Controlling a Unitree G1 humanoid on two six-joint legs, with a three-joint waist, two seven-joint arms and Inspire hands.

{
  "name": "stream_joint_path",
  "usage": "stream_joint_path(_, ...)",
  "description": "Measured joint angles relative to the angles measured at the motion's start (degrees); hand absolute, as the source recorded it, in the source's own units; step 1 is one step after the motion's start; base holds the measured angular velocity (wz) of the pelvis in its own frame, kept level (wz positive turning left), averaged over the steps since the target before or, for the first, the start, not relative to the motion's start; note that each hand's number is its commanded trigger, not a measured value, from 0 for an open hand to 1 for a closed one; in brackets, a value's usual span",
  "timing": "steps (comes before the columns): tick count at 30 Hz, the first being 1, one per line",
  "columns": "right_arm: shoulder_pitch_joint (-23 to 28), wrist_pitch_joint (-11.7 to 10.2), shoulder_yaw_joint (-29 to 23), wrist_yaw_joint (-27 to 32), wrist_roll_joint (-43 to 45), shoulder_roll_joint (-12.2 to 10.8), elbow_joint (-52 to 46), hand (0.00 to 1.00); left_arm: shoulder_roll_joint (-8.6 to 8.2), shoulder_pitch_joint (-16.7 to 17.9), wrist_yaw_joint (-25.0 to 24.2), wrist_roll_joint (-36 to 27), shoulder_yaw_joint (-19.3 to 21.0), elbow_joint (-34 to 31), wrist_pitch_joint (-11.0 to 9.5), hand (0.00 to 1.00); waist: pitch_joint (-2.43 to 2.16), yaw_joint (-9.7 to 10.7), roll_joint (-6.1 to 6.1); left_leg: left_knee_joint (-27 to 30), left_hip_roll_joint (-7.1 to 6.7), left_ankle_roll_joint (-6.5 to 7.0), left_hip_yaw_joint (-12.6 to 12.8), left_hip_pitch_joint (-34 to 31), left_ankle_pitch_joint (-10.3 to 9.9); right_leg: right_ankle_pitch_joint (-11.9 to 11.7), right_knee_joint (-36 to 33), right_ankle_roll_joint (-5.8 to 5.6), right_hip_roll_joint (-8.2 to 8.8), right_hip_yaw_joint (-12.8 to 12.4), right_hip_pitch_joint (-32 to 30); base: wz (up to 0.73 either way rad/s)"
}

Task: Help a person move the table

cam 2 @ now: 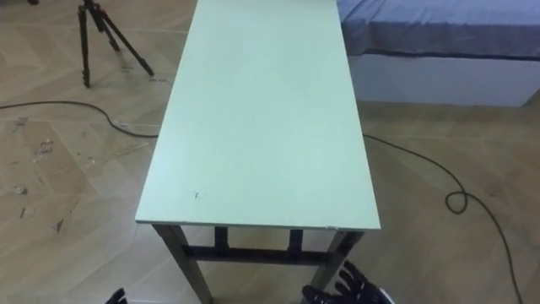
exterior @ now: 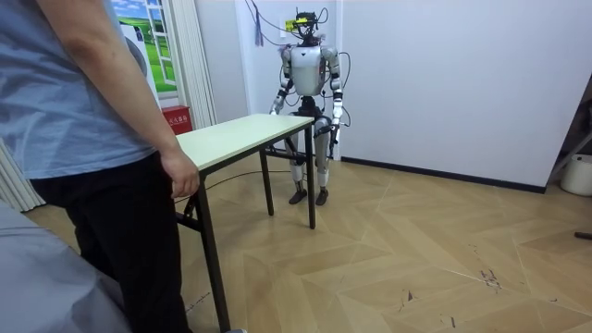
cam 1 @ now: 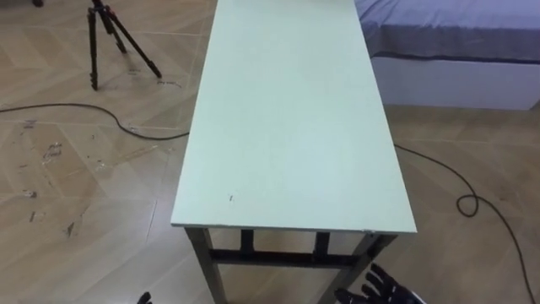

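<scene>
The long pale-green table (cam 1: 291, 127) with black metal legs stands unlifted. At five o'clock under its near edge the right hand (cam 1: 384, 289) spreads wide, likely ready to grip. The left hand (cam 1: 145, 298), at seven o'clock, cannot be read. A person (exterior: 83, 111) stands at twelve o'clock.

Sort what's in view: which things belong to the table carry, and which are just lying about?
Job in hand:
table
person's hand, by the end away from the robot
right hand, open, below the near end
left hand, low by the near end

Lying about:
tripod
bed
red box
</scene>
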State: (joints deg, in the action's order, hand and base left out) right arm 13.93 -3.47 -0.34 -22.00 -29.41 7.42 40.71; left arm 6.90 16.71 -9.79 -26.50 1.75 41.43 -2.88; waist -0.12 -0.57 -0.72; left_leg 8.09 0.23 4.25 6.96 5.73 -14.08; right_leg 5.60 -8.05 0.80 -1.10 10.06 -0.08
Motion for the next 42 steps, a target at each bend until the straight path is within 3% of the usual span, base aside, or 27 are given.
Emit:
stream_joint_path(4,2.44,1.81,1.88,-3.06,-4.31,-0.04,-5.03,0.0,-0.68,1.95,-2.89,-4.06,-1.57,-3.43,0.44,0.0,0.17,-0.18,0.15,0.38,-0.04,0.0,0.0,-0.12,0.0,0.18,-0.73,0.0,0.15,-0.12,-0.29,0.0)
stream_joint_path(8,3.22,2.44,5.06,-5.92,-7.67,0.05,-10.48,0.0,-0.43,3.97,-5.81,-10.26,-5.89,-10.07,0.5,0.0,0.27,-0.59,0.36,0.41,-0.05,0.0,-0.01,-0.1,-0.08,0.25,-0.98,0.0,0.14,0.02,-0.38,0.0)
stream_joint_path(14,3.2,2.48,10.36,-9.05,-12.81,-0.05,-12.85,0.0,-0.36,5.05,-7.2,-18.0,-13.26,-15.89,0.53,0.0,0.52,-0.52,0.85,0.65,-0.01,-0.14,-0.3,-0.1,-0.15,0.52,-1.77,0.43,0.32,0.89,-0.34,0.02)
stream_joint_path(18,3.12,2.56,10.64,-9.48,-13.37,-0.03,-13.37,0.0,0.44,5.46,-8.61,-19.12,-15.64,-21.19,0.53,0.0,0.51,-0.25,1.56,1.1,0.0,-0.16,-0.3,-0.18,-0.16,0.56,-1.83,0.48,0.32,0.91,-0.47,0.0)
stream_joint_path(26,2.83,2.59,10.71,-9.39,-14.81,0.0,-17.32,0.0,2.44,4.8,-9.6,-19.61,-16.15,-25.48,0.56,0.0,0.46,1.1,2.05,1.0,0.0,-0.16,0.01,-0.04,-0.17,0.55,-1.8,0.48,0.19,0.04,-0.52,-0.02)
stream_joint_path(32,2.33,3.04,10.95,-9.39,-15.7,-0.06,-17.32,0.0,2.76,3.0,-9.58,-20.41,-16.61,-25.63,0.96,0.0,0.53,2.11,2.05,0.78,0.03,-0.16,0.09,0.02,-0.17,0.55,-1.8,0.47,0.15,-0.06,-0.53,0.0)
stream_joint_path(40,0.83,6.11,11.07,-9.22,-20.16,0.14,-17.13,0.0,3.07,-1.01,-9.58,-28.81,-16.57,-25.59,4.61,0.0,1.07,1.75,1.59,0.38,0.13,-0.19,0.26,0.88,-0.18,0.56,-1.76,0.47,-0.02,-0.29,0.04,-0.01)
stream_joint_path(42,0.38,6.22,12.63,-8.69,-24.68,0.38,-17.14,0.0,3.04,-1.77,-9.52,-34.22,-16.52,-24.41,5.14,0.0,1.14,1.64,1.53,0.35,0.19,-0.2,0.62,1.02,-0.19,0.56,-1.7,0.47,-0.1,-0.65,0.05,-0.08)
